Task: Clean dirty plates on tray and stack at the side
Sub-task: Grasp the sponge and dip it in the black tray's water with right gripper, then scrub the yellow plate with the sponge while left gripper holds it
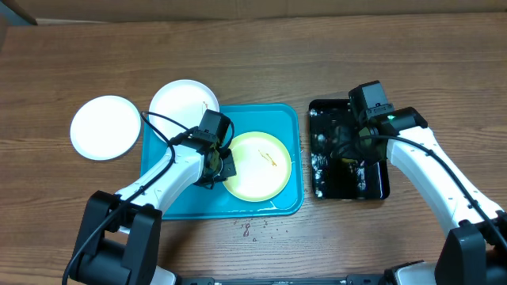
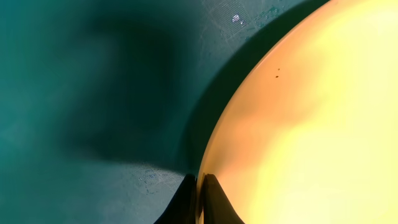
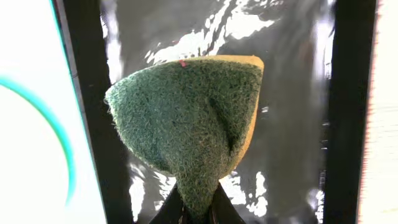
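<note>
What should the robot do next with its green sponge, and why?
Probably swing the sponge over to the yellow-green plate and start wiping. The right fingers pinch it above the black tray, the left fingers clamp that plate's rim, and an orange smear shows on it.

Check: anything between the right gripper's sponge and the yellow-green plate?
Nothing visible does. The green scouring sponge in the right gripper hangs over the glossy black tray; only bare table and the turquoise plastic tray's rim separate it from the pale yellow-green round plate.
</note>
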You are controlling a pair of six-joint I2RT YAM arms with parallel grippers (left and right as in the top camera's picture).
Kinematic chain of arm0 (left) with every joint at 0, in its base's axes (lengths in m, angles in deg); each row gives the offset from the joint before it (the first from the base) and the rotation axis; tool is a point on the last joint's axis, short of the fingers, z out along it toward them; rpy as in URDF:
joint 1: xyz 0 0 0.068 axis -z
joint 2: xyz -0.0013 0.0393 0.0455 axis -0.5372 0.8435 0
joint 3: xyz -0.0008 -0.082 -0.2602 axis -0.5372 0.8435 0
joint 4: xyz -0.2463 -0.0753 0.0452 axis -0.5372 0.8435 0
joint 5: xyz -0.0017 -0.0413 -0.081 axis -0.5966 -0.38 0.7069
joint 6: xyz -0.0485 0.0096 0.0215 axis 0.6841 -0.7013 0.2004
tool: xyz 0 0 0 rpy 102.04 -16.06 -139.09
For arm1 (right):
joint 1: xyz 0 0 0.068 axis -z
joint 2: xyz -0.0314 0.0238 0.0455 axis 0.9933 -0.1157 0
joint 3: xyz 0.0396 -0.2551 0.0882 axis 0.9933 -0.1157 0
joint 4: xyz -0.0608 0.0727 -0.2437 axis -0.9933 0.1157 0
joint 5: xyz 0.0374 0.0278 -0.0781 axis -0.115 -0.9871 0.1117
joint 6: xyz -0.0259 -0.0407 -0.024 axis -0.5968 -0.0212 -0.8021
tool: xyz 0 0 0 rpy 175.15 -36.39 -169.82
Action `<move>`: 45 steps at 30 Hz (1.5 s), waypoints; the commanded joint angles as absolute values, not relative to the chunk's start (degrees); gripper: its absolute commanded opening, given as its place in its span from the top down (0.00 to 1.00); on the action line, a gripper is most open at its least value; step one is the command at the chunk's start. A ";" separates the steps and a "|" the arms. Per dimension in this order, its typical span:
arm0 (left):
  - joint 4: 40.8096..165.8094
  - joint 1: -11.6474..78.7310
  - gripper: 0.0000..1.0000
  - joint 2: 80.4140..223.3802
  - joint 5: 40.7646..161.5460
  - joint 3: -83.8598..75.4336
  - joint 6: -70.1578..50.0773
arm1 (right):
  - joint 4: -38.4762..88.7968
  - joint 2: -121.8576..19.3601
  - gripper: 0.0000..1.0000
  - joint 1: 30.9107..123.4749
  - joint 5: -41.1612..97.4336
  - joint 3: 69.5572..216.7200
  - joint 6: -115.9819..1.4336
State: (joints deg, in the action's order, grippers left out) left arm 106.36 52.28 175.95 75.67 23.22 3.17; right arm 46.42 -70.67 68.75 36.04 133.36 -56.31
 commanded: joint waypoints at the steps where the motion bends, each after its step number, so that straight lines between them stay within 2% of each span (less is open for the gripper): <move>1: 106.53 52.50 0.96 176.26 74.40 23.50 4.07 | 46.22 -70.17 0.96 68.75 28.41 133.23 -58.85; 5: 106.34 52.50 0.96 176.26 74.42 23.50 4.07 | 44.10 -70.17 0.96 67.28 18.27 133.23 -63.31; 10: 106.12 52.50 0.96 176.26 74.47 23.50 4.09 | 41.13 -70.19 0.96 61.60 17.77 133.23 -64.20; 22: 106.16 52.50 0.96 176.26 74.56 23.50 4.07 | 31.82 -73.90 0.96 45.25 35.43 133.20 -64.16; 32: 106.16 52.50 0.96 176.26 74.58 23.50 4.07 | 24.10 -84.26 0.96 43.46 42.90 133.23 -64.18; 33: 106.18 52.50 0.95 176.26 74.58 23.50 4.07 | 23.99 -84.55 0.95 43.46 43.10 133.23 -64.18; 35: 106.18 52.50 0.96 176.26 74.58 23.50 4.07 | 23.86 -84.66 0.67 43.46 43.05 133.23 -64.18; 38: 106.14 52.50 0.96 176.26 74.58 23.50 4.07 | 23.88 -84.66 0.46 43.46 43.05 133.23 -64.18; 39: 106.12 52.50 0.96 176.26 74.58 23.50 4.07 | 23.90 -84.66 0.42 43.46 43.05 133.23 -64.18; 43: 106.12 52.50 0.96 176.26 74.58 23.50 4.07 | 23.40 -84.68 0.41 43.46 43.12 133.23 -64.18; 45: 106.14 52.50 0.96 176.26 74.58 23.50 4.07 | 22.81 -84.77 0.46 43.46 44.45 133.23 -64.16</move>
State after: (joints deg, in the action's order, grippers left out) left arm 105.88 52.39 175.95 75.87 23.22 3.33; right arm 23.42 -85.25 43.33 41.96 133.20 -64.22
